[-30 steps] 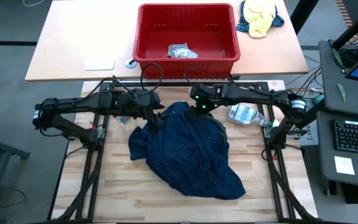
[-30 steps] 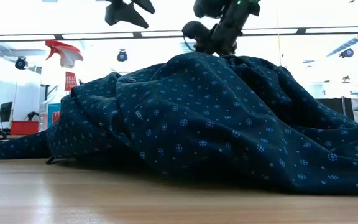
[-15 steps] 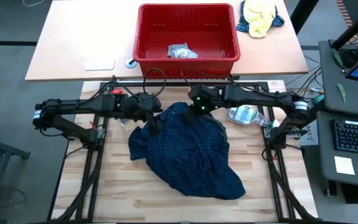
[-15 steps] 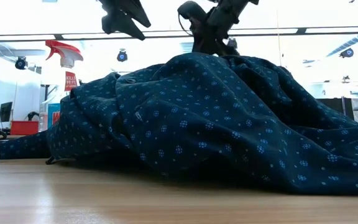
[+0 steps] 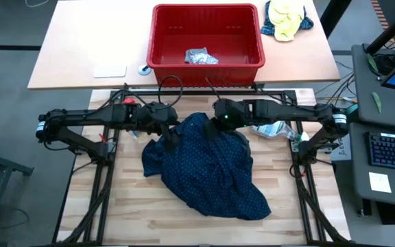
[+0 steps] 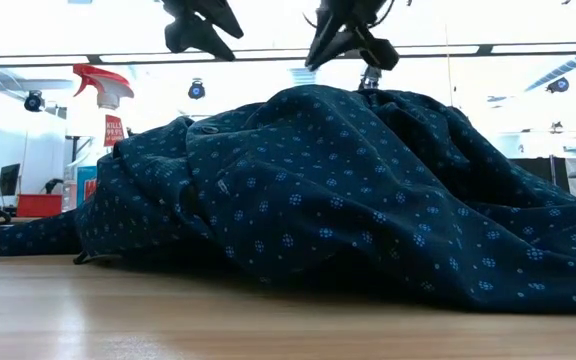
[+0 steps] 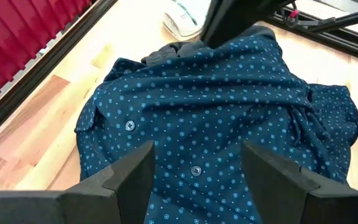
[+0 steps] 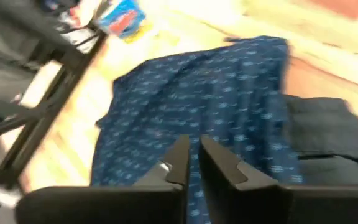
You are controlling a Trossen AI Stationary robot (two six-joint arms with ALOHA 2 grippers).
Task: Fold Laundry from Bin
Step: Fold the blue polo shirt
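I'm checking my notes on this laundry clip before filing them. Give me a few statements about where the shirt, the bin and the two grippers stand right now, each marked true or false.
1. The navy dotted shirt lies heaped on the wooden table. True.
2. The red bin is completely empty. False: a small light grey garment lies in it.
3. The left gripper has its jaws spread above the shirt. True.
4. The right gripper has its jaws wide open. False: they are nearly together, with nothing visibly held between them.
5. The shirt hangs in the air between both arms. False: it rests on the table, and both grippers are above it.
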